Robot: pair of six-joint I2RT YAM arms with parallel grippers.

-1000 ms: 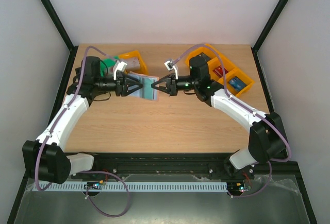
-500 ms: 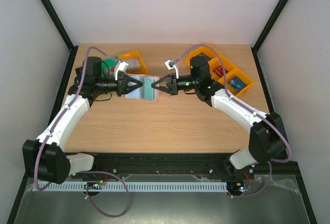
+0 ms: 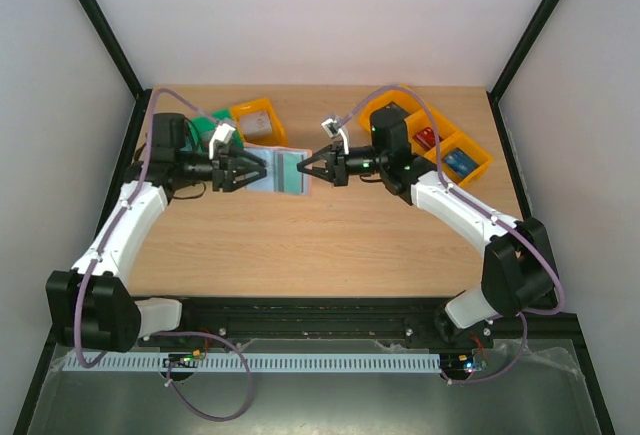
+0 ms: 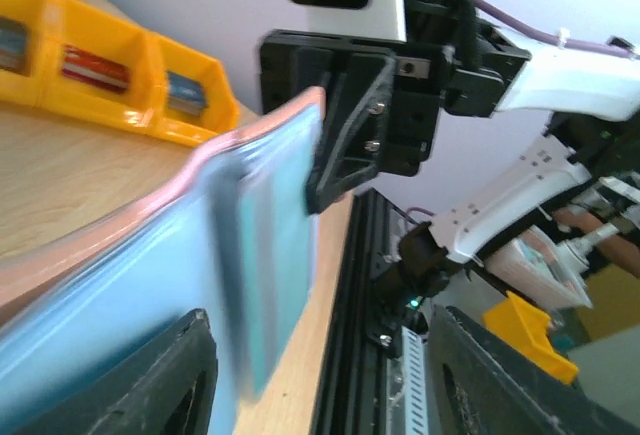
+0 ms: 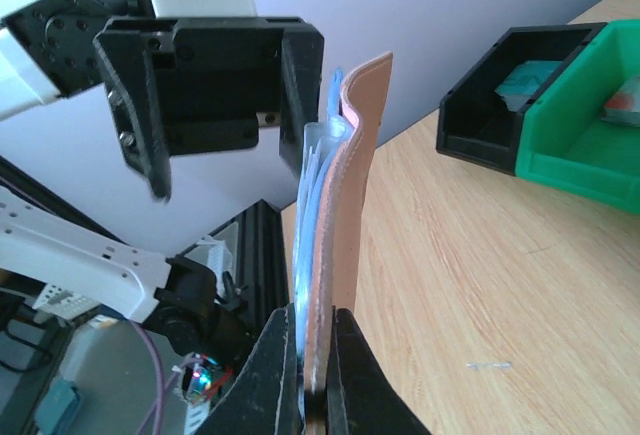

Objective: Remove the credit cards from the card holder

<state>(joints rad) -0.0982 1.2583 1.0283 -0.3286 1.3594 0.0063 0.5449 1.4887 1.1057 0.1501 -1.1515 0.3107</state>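
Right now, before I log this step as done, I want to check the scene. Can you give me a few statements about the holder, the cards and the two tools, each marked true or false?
1. The right tool is shut on the holder. True.
2. The left tool grips a card. False: its jaws stand open and it grips nothing.
3. A teal card sits in the holder. True.
4. The holder lies in the green bin. False: it is between the two tools, pinched at one edge by the right tool.
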